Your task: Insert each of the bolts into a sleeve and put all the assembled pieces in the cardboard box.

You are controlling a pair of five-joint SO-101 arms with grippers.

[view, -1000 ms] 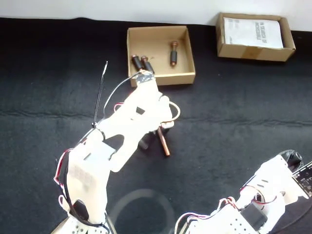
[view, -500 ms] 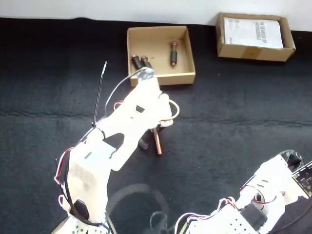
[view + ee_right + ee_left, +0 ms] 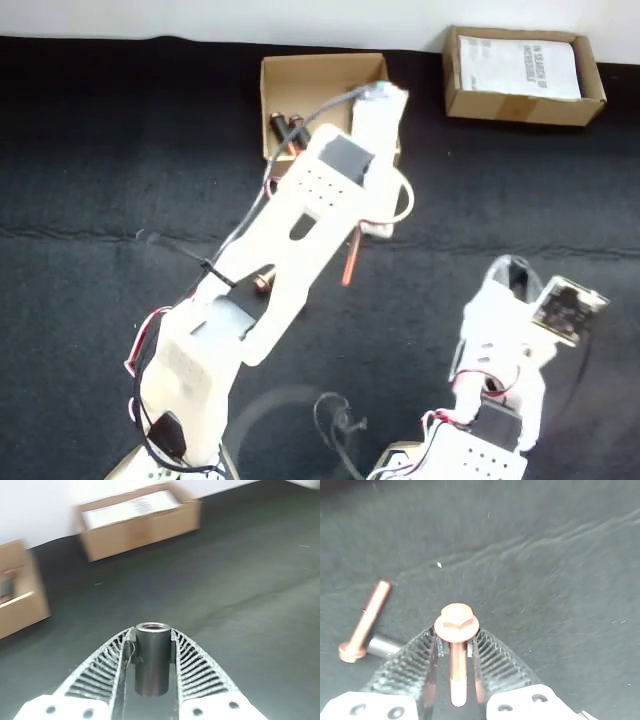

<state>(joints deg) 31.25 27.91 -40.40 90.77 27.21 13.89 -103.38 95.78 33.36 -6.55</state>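
Black cloth-covered table (image 3: 80,150) spans the high view. Left arm (image 3: 290,230) runs from the lower left of the frame up to centre, its wrist overlapping the near right corner of the cardboard box (image 3: 310,90) at top centre. Right arm (image 3: 505,340) sits at lower right. A second box (image 3: 500,107) holding a printed sheet is at the upper right.

Left gripper (image 3: 456,630): jaws narrow, clamped on the held bolt (image 3: 456,622), which hangs clear above the cloth.

Right gripper (image 3: 152,630): jaws narrow, gripping the held sleeve (image 3: 152,660) nearly level, bore facing outward.

Assembled pieces (image 3: 283,128) lie at the box's left side.

On the cloth: a loose bolt (image 3: 364,622) just beside a loose sleeve (image 3: 385,644).
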